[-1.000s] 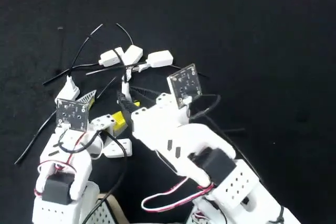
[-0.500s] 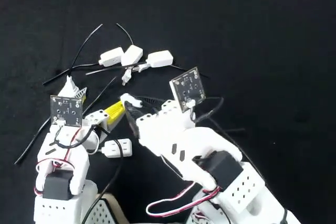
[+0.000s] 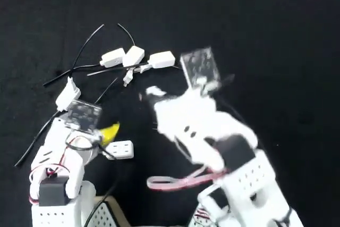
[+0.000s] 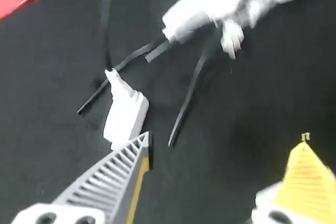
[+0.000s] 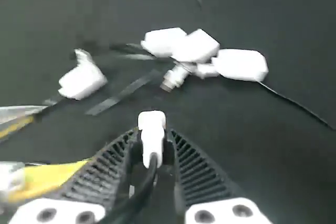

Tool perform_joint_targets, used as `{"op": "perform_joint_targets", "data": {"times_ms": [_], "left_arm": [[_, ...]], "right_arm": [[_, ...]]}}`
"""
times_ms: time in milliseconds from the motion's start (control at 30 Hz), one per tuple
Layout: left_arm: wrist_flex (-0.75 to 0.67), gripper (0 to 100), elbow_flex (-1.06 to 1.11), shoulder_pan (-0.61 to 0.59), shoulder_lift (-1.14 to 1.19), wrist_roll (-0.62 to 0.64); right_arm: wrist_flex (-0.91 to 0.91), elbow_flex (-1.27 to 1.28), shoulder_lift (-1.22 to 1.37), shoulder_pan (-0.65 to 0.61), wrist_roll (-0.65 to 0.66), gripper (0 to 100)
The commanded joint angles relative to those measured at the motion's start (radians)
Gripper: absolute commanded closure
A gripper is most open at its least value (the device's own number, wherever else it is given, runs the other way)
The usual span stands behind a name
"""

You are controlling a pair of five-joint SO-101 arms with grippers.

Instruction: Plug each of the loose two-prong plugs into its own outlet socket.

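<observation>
Right tool (image 5: 152, 139) clamped a white plug (image 5: 152, 125), cable (image 5: 147, 177) trailing back, and had swung within 1 second from beside the left arm (image 3: 64, 152) out to the right — a carry to a socket, I judged. Left tool (image 4: 224, 140) gaped wide and empty near 1 loose plug (image 4: 125, 111). Right wrist view made that grip plain; high view added a socket block (image 3: 121, 149) on the bench (image 3: 276, 51) by the left arm.
</observation>
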Motion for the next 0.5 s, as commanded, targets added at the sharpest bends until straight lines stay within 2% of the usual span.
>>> {"op": "perform_joint_targets", "data": {"times_ms": [0, 133, 233, 367, 467], "left_arm": [[0.038, 60, -0.058, 0.002, 0.107, -0.147], [0.025, 60, -0.067, 0.101, 0.305, -0.338], [-0.058, 60, -0.067, 0.186, 0.404, -0.482], [-0.147, 60, -0.056, 0.289, 0.48, -0.612], [-0.229, 60, -0.041, 0.323, 0.526, -0.654]], "right_arm": [[0.098, -0.183, 0.186, 0.115, 0.021, 98.7], [0.213, -0.329, 0.387, 0.19, 0.026, 98.7], [0.261, -0.392, 0.481, 0.229, 0.084, 98.7], [0.288, -0.414, 0.521, 0.281, 0.107, 98.7], [0.287, -0.412, 0.519, 0.298, 0.107, 98.7]]}}
